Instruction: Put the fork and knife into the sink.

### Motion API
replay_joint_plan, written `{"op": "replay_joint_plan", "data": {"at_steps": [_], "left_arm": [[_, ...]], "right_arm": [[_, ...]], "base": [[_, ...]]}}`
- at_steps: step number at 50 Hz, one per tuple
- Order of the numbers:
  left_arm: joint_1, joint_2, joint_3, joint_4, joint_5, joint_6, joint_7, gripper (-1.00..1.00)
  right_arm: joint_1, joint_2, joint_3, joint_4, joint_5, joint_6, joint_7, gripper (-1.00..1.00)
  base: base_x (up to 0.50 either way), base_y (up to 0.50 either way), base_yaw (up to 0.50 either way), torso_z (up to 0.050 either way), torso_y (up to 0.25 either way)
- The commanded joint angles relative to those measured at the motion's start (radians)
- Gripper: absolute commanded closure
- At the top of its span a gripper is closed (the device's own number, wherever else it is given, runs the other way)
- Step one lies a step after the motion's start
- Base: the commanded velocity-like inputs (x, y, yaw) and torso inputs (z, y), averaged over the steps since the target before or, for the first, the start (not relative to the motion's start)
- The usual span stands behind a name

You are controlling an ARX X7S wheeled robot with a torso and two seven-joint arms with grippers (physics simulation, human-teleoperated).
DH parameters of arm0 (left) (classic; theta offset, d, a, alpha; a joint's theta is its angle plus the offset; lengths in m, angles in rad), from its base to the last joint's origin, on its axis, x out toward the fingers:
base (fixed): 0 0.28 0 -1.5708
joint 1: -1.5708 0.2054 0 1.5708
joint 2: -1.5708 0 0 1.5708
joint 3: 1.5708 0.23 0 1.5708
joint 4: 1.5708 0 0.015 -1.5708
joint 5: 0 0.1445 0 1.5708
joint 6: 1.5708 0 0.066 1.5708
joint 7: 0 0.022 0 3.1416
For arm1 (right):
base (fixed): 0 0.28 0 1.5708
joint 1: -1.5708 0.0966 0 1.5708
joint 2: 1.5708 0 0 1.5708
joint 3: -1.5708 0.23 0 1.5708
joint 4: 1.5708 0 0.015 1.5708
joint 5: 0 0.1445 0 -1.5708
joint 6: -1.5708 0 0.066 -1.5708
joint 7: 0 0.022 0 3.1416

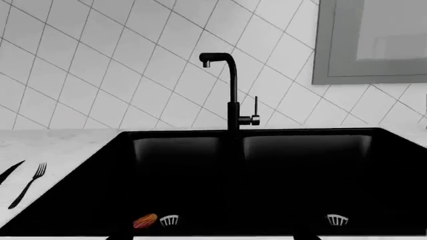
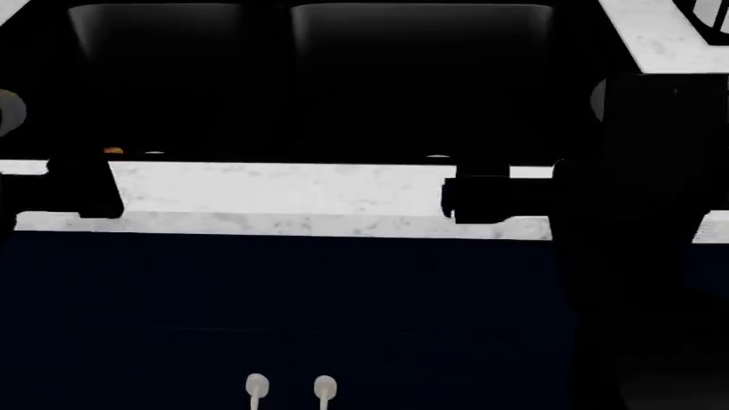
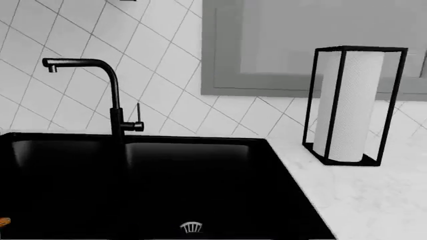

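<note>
Two grippers, and I can't tell whether my fingers are parted or closed; neither wrist view shows them. Ahead of my left wrist, fork and knife lie side by side on the marble counter, just beside the black sink.

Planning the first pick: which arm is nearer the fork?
Left. Its wrist camera shows the fork on the counter beside the sink's left basin. The right wrist view takes in the faucet and the paper towel holder, no fork.
</note>
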Motion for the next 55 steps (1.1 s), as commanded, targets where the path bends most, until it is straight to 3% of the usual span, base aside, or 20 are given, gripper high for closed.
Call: {"op": "replay_joint_plan", "data": {"at_steps": [1, 18, 23, 36, 55], "left_arm": [[-0.328, -0.057, 0.002, -0.191, 0.02, -0.085, -0.019, -1.0], [-0.456, -0.083, -0.006, -0.285, 0.041, -0.12, -0.048, -1.0], [-0.545, -0.085, 0.013, -0.333, 0.02, -0.188, -0.025, -1.0], [-0.533, -0.084, 0.011, -0.317, 0.012, -0.185, -0.027, -1.0], [-0.517, -0.086, 0.017, -0.303, 0.006, -0.185, -0.035, -1.0]], "right_arm": [[0.347, 0.082, 0.008, 0.117, 0.006, 0.152, 0.021, -1.0], [0.545, 0.1, 0.048, 0.177, 0.022, 0.306, 0.055, -1.0], [0.661, 0.188, 0.003, 0.308, 0.346, 0.312, 0.265, -1.0], [0.613, 0.189, 0.047, 0.272, 0.461, 0.278, 0.325, -1.0], [0.565, 0.188, 0.09, 0.245, 0.527, 0.24, 0.333, -1.0]], "base": [[0.0, 0.0, 0.0, 0.0, 0.0], [0.0, 0.0, 0.0, 0.0, 0.0], [0.0, 0.0, 0.0, 0.0, 0.0], [0.08, 0.02, 0.0, 0.0, 0.0], [0.3, 0.25, 0.0, 0.0, 0.0]]}}
